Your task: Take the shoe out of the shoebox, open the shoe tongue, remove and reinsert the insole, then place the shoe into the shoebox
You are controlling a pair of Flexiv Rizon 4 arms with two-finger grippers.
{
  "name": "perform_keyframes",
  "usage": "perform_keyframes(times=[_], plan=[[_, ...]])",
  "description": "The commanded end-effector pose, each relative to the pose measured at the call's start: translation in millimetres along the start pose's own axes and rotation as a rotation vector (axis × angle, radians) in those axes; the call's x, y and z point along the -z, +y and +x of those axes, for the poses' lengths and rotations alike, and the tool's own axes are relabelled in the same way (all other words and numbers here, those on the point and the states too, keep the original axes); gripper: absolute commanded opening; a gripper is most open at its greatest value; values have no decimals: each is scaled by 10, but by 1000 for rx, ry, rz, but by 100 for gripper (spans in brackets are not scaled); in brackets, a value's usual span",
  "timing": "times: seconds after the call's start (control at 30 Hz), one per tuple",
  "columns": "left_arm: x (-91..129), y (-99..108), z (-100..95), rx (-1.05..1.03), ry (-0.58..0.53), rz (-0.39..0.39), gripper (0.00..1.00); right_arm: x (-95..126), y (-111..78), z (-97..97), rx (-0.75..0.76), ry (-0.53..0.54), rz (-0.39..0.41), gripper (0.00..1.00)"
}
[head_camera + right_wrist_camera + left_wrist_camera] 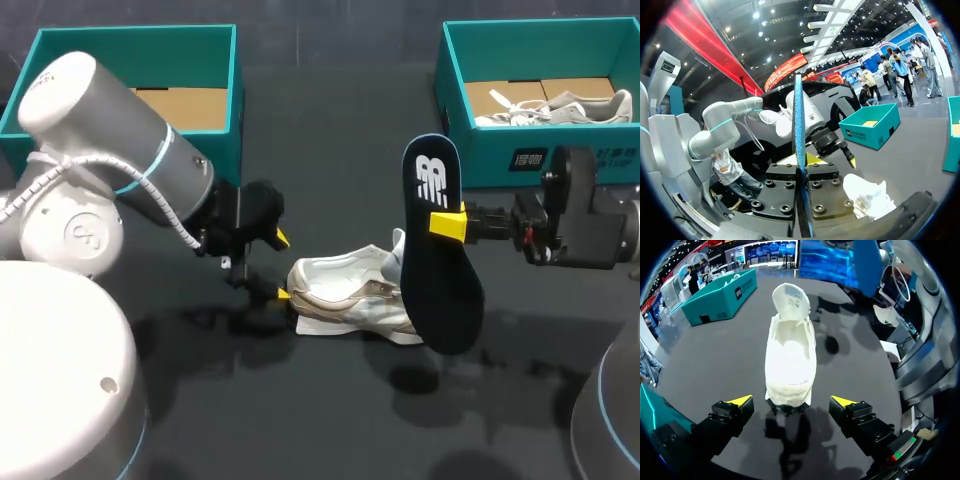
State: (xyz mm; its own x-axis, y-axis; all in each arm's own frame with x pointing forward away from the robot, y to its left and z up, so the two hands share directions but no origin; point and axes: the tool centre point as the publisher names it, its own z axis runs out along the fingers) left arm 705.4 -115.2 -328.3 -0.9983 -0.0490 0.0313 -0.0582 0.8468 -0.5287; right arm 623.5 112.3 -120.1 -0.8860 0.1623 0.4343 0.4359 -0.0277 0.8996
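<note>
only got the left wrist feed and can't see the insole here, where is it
Observer: The right pincer is shut on the insole, holding it upright at the toe end of the shoe.
Operator: touching the shoe
Observer: In the head view its lower end overlaps the shoe, so contact cannot be told.
Operator: anything in the boxes
Observer: The shoebox on the right arm's side holds another shoe.

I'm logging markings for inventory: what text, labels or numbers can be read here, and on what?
Insole in right pincer: white logo, no legible words.
Right shoebox front label: blurred, unreadable.
Shoe tongue label: print too small to read.
</note>
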Motion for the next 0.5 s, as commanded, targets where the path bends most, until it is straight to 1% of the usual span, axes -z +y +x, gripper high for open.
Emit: perform_keyframes(times=[0.03, 0.3, 0.37, 0.5], plan=[[48, -157, 23, 5, -8, -138, 100, -6, -10, 16, 0, -4, 0, 0], [48, -157, 23, 5, -8, -138, 100, -6, -10, 16, 0, -4, 0, 0], [83, -191, 18, -5, -29, -147, 100, -6, -10, 16, 0, -4, 0, 0], [101, -245, 20, 2, -50, -205, 100, -6, -10, 16, 0, -4, 0, 0]])
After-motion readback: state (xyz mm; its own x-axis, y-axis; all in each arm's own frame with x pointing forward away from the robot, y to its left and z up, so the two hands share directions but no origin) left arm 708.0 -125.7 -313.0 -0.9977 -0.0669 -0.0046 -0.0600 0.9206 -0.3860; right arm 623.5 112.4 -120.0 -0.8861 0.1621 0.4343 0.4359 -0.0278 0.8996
